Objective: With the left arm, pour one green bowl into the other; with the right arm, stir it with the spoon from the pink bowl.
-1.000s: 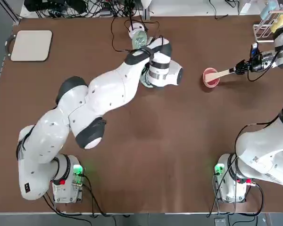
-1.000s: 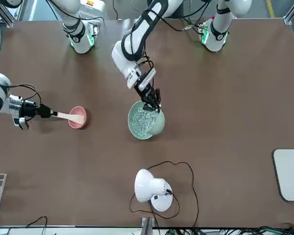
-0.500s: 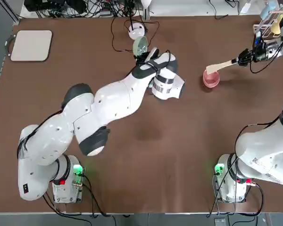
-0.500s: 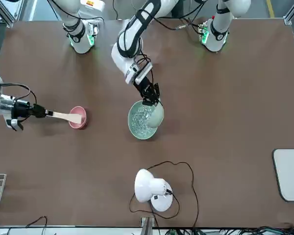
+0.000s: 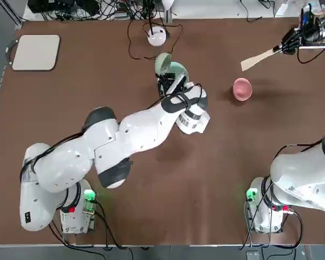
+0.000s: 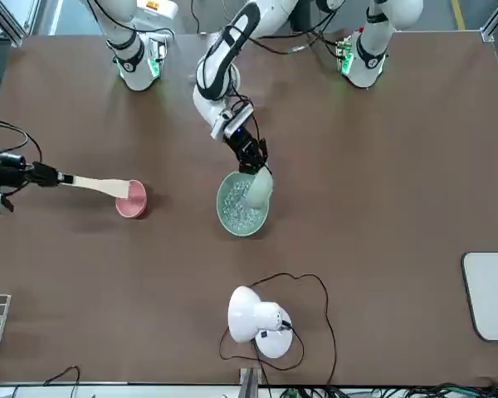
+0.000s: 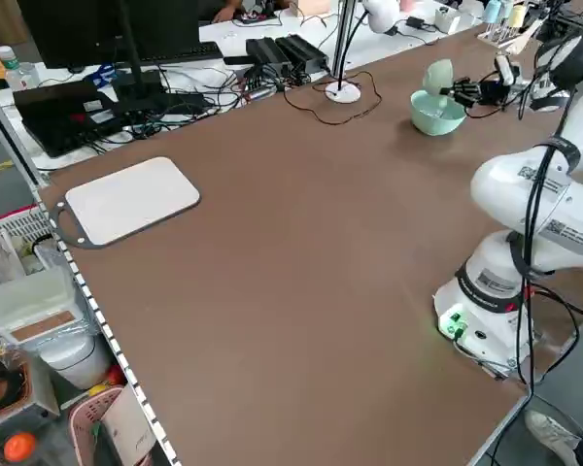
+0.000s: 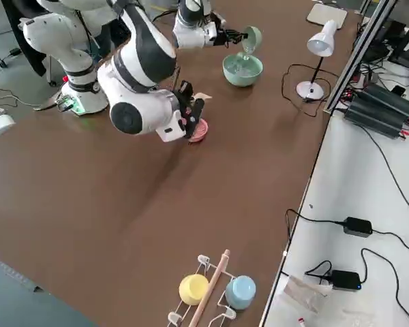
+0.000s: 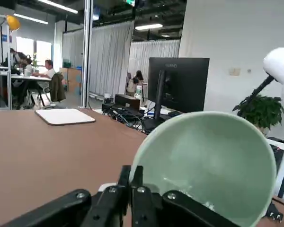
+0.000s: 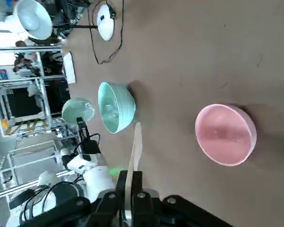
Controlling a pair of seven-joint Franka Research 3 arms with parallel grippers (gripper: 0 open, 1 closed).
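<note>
My left gripper [image 9: 132, 175] is pinched on the rim of the small round pale sage-green bowl [image 9: 208, 165]; I hold that bowl steeply tipped, off the table, right over the large round mint-turquoise bowl [image 8: 242, 70], which stands upright on the brown table [image 5: 151, 189]; clear glinting bits [image 6: 242, 217] lie inside the large bowl, and a few clear bits show in the small one too.

My right gripper [image 10: 131, 177] is pressed shut on the handle of the pale beige wooden spoon [image 5: 257, 58]; I hold it up in the air, its broad end pointing away from my fingers and towards the side where the two green bowls are; it is clear of the small round pink bowl [image 5: 242, 89], and well apart from the large mint bowl.

The pink bowl sits upright on the table, to the right of the mint one; a white lamp [image 6: 249, 315] stands beyond the mint bowl, near the table's far edge; a flat white board with rounded corners [image 5: 36, 52] lies at the far left; at the far right, a white wire rack [image 8: 227, 313] bears a yellow cup [image 8: 193, 289] and a light blue cup [image 8: 240, 291].
</note>
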